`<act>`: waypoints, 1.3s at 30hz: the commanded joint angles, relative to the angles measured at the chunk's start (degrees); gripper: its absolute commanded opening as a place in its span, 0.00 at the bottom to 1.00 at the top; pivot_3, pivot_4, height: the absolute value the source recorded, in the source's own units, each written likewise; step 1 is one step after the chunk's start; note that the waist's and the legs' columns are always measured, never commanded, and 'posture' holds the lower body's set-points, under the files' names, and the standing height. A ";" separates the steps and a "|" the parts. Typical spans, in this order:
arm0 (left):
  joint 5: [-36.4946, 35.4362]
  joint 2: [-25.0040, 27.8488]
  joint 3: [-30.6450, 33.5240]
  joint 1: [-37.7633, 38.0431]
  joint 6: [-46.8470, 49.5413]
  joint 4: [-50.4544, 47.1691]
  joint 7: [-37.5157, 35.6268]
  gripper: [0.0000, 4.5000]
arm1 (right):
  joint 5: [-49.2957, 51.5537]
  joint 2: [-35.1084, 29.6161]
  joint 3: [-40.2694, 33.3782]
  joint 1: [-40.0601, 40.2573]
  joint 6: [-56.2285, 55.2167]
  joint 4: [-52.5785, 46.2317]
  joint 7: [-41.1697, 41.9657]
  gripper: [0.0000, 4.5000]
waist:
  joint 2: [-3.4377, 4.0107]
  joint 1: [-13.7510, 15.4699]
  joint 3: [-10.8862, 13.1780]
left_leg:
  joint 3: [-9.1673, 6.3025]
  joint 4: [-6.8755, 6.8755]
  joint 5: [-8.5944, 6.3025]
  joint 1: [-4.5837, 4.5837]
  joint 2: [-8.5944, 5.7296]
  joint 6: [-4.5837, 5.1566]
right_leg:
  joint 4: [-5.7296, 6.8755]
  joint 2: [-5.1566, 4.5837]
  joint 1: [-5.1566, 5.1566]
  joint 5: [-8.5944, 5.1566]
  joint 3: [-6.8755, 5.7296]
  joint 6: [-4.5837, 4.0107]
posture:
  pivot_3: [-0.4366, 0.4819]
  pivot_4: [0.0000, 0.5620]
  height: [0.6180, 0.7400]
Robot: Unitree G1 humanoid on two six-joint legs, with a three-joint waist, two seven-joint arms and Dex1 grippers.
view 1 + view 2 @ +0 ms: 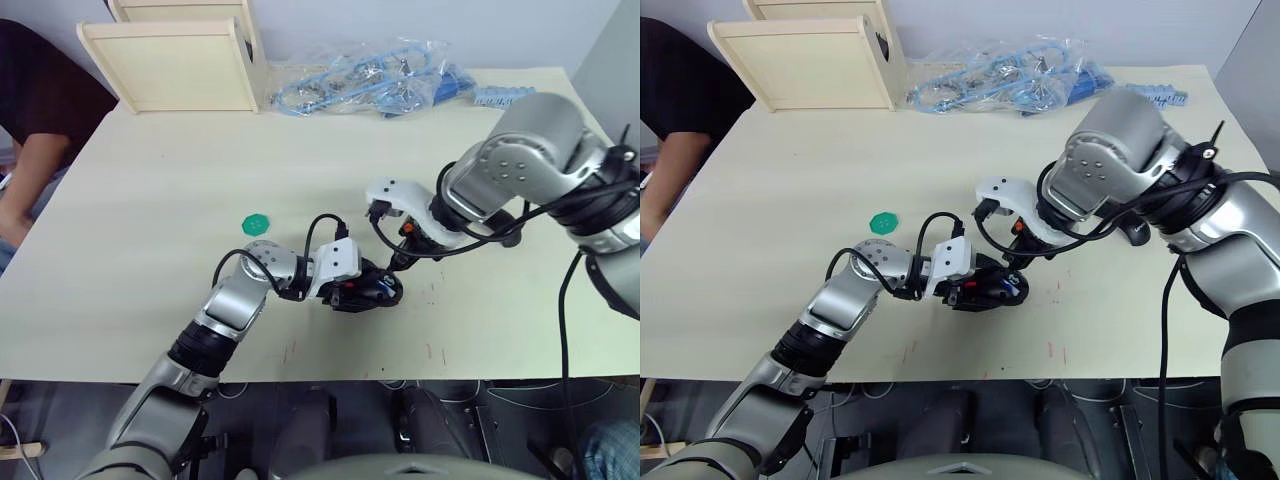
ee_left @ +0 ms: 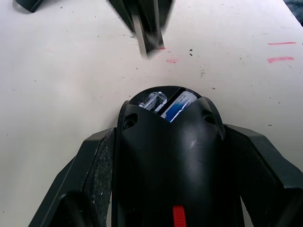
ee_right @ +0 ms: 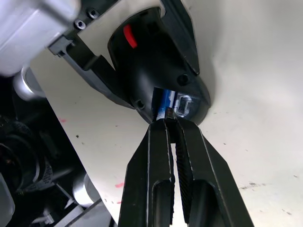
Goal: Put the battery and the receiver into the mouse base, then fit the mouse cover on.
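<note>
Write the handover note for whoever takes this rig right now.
Left gripper: shut on the black oval mouse base with the red mark, holding it on the pale table.
Right gripper: fingers closed, tips at the open compartment end of the base; whether they pinch anything is unclear.
Done: small blue battery lies in the compartment, beside a silvery metal part, possibly the receiver.
Left: confirm the receiver is seated, then fit the mouse cover.
Also there: flat green disc, wooden box, bag of blue parts, a person's arm.
</note>
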 commanded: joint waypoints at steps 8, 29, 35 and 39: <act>2.27 -0.25 -1.90 1.36 -0.49 0.88 1.26 0.66 | -7.14 2.95 2.08 -3.25 0.28 3.88 6.66 0.00 | 0.01 -0.07 -0.01 | -0.03 0.02 0.00 0.02 -0.01 0.00 | 0.06 0.00 0.00 0.00 -0.02 0.00 | 0.48 0.27 1.00; 2.28 -0.03 -1.93 1.40 -0.55 0.73 1.17 0.66 | -12.78 4.79 2.89 0.34 0.28 3.62 9.84 0.00 | 0.01 -0.11 -0.01 | -0.05 0.03 0.00 0.02 -0.02 0.00 | 0.08 0.00 0.00 0.00 -0.03 0.00 | 0.48 0.27 1.00; 2.24 -0.11 -2.03 1.53 -0.23 0.29 1.24 0.66 | -13.36 5.18 2.45 1.26 0.28 3.91 9.71 0.00 | 0.02 -0.13 -0.01 | -0.06 0.03 0.00 0.02 -0.02 0.00 | 0.08 0.00 0.00 0.00 -0.03 0.00 | 0.48 0.27 1.00; 2.22 -0.06 -2.05 1.75 0.13 -0.28 1.33 0.66 | -14.50 5.94 2.01 1.41 0.28 4.67 9.90 0.00 | 0.01 -0.14 -0.01 | -0.06 0.03 0.00 0.02 -0.02 0.00 | 0.08 0.00 0.00 0.00 -0.03 0.00 | 0.48 0.27 1.00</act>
